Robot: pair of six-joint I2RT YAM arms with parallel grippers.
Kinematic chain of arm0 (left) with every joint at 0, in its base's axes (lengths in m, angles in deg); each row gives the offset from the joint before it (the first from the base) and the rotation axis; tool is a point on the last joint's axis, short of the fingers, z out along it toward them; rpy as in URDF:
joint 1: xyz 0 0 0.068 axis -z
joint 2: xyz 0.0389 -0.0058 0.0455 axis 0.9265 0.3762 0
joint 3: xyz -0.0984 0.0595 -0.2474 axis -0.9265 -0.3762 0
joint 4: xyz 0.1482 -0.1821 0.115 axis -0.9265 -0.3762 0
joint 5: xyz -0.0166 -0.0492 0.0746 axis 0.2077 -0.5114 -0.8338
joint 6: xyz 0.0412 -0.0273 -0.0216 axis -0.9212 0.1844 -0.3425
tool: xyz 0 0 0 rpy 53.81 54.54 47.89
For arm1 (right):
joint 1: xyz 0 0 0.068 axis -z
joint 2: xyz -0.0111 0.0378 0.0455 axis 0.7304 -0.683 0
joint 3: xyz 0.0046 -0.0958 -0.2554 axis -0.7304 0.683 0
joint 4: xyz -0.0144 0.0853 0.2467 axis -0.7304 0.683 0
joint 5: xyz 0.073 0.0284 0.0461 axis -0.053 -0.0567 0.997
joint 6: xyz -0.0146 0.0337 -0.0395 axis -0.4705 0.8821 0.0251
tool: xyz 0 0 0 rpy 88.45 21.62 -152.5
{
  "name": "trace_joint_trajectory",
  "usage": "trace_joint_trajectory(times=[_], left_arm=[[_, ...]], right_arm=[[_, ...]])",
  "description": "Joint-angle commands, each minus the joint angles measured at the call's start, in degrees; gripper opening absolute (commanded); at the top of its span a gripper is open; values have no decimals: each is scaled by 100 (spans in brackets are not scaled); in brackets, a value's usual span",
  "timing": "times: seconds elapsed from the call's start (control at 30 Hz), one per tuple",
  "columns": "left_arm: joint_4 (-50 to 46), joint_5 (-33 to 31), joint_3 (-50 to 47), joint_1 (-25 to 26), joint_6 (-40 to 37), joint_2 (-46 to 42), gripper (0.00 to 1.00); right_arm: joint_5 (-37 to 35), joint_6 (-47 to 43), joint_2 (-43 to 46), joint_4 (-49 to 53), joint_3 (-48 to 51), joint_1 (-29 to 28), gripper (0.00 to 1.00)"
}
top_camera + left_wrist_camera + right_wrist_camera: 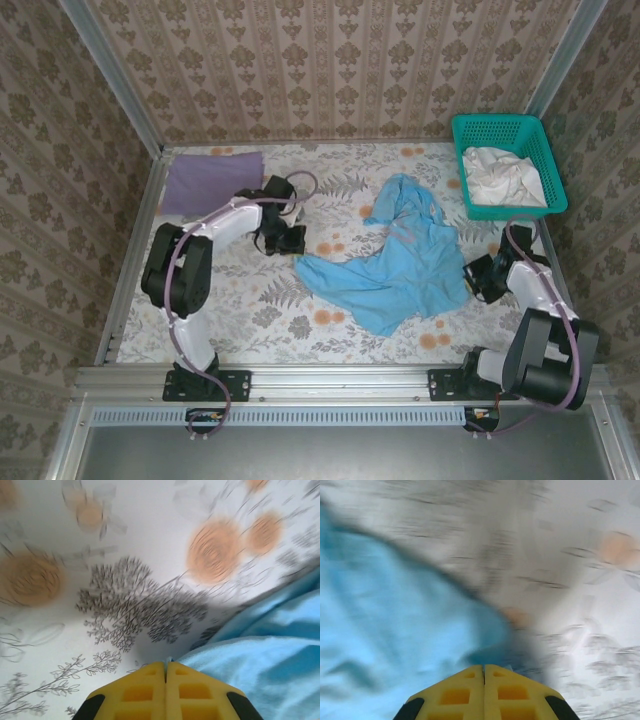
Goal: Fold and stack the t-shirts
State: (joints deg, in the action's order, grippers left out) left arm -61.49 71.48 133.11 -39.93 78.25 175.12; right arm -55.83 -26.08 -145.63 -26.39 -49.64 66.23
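table: floral cover, grey ferns + orange blooms; patterned wallpaper on 3 sides.
blue t-shirt: sky-blue, crumpled, unfolded, lies from table centre toward right edge. one part runs up toward far edge, one corner points left. left wrist view: lower right of pic. right wrist view: left half of pic, blurred.
lavender t-shirt: plain, flat rectangle at far-left corner of table, well apart from the blue one.
basket: teal mesh, far-right corner of table; white cloth bundled inside.
left gripper: left of table centre, just beside blue shirt's left corner. wrist view: yellow fingers pressed together; blue hem meets the tip on its right side. cloth nipped or not: can't tell.
right gripper: near right edge of table, at blue shirt's right hem. wrist view: yellow fingers pressed together; blue cloth runs up to the tip from the left. pic blurred, can't tell if cloth sits betw. them.
stack: not made, shirts lie apart, blue one not folded.
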Motion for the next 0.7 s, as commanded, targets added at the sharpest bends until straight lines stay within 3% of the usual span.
trace_joint_trajectory(times=[0.0, 0.2, 0.43, 0.57, 0.67], left_arm=[[-190, -498, 915, -138, -184, -580, 0], [-655, -1497, 2832, -378, -287, -876, 0], [568, -2209, 1550, -485, 151, -2062, 5], [498, -1624, 1080, -993, 519, -1967, 4], [446, -947, 1409, -1377, 649, -1459, 1]], right_arm=[[638, 149, 384, -289, -863, -169, 0], [1020, 438, 365, -312, -2639, -480, 0], [1015, 441, 53, -474, -3340, -755, 0], [868, 486, -174, -590, -3083, -912, 0], [761, 449, -744, -581, -3416, -1041, 0]])
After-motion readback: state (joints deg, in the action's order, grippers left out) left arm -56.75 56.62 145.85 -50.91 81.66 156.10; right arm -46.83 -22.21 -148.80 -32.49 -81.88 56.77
